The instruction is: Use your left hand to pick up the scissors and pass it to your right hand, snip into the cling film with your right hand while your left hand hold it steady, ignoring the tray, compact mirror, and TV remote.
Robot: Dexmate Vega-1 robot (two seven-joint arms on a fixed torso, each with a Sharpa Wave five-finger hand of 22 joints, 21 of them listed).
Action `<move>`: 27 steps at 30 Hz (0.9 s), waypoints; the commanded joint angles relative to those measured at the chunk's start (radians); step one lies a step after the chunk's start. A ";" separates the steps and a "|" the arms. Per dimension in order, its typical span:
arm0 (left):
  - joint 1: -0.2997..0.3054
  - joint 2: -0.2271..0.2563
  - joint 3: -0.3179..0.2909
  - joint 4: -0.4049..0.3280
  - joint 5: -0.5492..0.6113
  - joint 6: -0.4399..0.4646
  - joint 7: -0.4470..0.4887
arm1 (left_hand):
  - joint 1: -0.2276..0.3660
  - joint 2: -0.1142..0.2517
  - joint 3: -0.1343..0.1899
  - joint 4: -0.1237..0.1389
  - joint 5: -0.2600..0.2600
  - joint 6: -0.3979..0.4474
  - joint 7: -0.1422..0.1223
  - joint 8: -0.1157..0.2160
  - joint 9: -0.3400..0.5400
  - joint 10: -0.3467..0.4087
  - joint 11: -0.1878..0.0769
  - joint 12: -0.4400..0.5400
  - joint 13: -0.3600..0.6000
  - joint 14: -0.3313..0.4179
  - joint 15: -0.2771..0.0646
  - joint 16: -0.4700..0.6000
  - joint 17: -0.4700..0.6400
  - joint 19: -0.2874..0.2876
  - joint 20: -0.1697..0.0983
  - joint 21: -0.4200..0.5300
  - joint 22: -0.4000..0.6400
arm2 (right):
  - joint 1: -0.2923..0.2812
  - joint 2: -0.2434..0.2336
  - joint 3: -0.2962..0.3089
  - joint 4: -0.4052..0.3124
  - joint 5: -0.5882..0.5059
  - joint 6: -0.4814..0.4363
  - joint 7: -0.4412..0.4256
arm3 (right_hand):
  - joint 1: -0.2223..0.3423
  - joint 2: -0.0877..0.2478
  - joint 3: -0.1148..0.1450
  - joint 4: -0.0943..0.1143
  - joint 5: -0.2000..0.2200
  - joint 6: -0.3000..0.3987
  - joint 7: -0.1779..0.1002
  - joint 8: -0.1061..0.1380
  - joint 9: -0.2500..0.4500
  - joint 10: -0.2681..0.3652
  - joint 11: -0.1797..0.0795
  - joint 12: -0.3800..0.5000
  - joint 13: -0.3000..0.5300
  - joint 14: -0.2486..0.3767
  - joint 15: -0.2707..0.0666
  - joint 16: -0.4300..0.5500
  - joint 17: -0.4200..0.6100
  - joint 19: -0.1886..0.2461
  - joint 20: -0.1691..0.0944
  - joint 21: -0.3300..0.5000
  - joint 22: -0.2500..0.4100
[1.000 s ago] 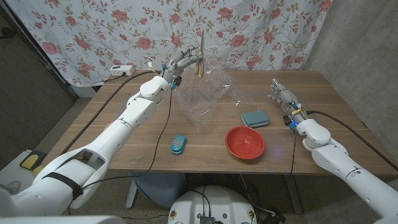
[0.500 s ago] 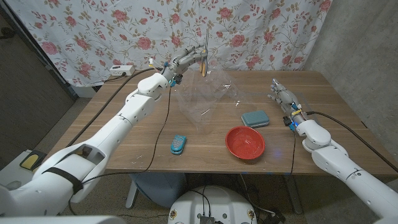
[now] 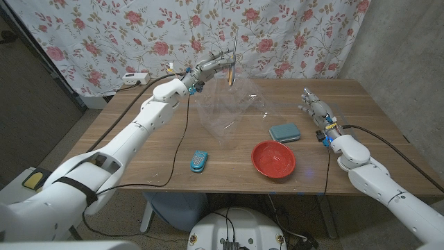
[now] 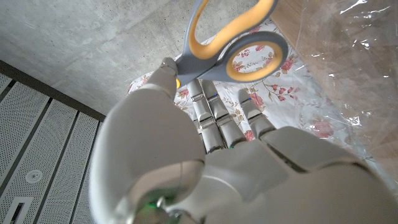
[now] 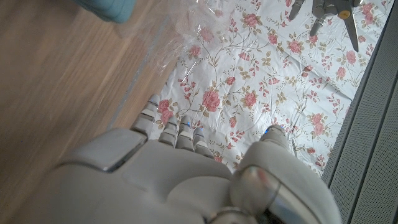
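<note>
1. Over a brown wooden table (image 3: 173,149), seen from the head camera, a rose-patterned curtain (image 3: 139,31) hangs at the back, with concrete wall at the right.
2. Same view: the left hand (image 3: 211,66) is raised above the far edge, gripping the scissors (image 3: 232,61), blades pointing up, over crumpled clear cling film (image 3: 225,111).
3. Same view: the right hand (image 3: 316,110) waits near the table's right side, fingers apart, holding nothing.
4. Same view: a teal compact case (image 3: 284,132) lies just behind a red tray (image 3: 273,159); a teal remote (image 3: 199,161) lies nearer the front.
5. Left wrist view: the scissors' grey-and-yellow handle loops (image 4: 239,43) sit at the fingertips (image 4: 205,99), a detail too small in the head view.
6. Right wrist view: the empty hand's fingers (image 5: 174,127) reach towards the curtain, beside the film's edge (image 5: 180,37).
</note>
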 commanded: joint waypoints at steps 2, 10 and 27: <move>-0.035 -0.035 -0.001 0.066 -0.062 0.001 -0.120 | 0.000 0.011 0.000 0.006 0.004 -0.005 0.003 -0.005 0.003 0.101 -0.103 0.008 0.006 -0.030 -0.034 -0.003 0.003 -0.002 0.006 0.001 -0.001 | 0.001 -0.004 0.004 -0.024 -0.003 0.008 0.013 | 0.039 0.002 0.019 -0.016 -0.003 -0.006 -0.002 0.006 0.003 0.070 -0.012 0.028 0.011 0.013 0.004 0.012 0.001 -0.007 0.000 0.005 0.002; -0.039 -0.049 -0.003 0.073 -0.087 0.012 -0.153 | 0.000 0.010 -0.001 0.005 0.003 -0.005 0.003 -0.003 0.002 0.099 -0.102 0.010 0.004 -0.029 -0.035 -0.006 0.006 -0.006 0.002 0.001 -0.002 | 0.013 0.003 0.008 -0.024 0.018 0.036 0.050 | 0.093 0.022 0.054 -0.030 -0.001 0.010 -0.013 0.014 0.002 0.150 -0.043 0.053 0.022 0.039 -0.010 0.025 0.002 0.006 -0.003 0.010 0.001; -0.034 -0.068 -0.004 0.062 -0.120 0.033 -0.186 | 0.000 0.011 -0.001 0.005 0.003 -0.005 0.003 0.000 0.002 0.096 -0.103 0.017 0.003 -0.029 -0.033 -0.012 0.011 -0.010 0.001 0.002 -0.004 | 0.021 -0.005 0.010 -0.045 0.069 0.084 0.157 | 0.154 0.024 0.087 -0.043 0.005 0.013 -0.018 0.016 0.001 0.201 -0.050 0.067 0.032 0.054 -0.021 0.032 0.002 0.018 -0.003 0.012 0.001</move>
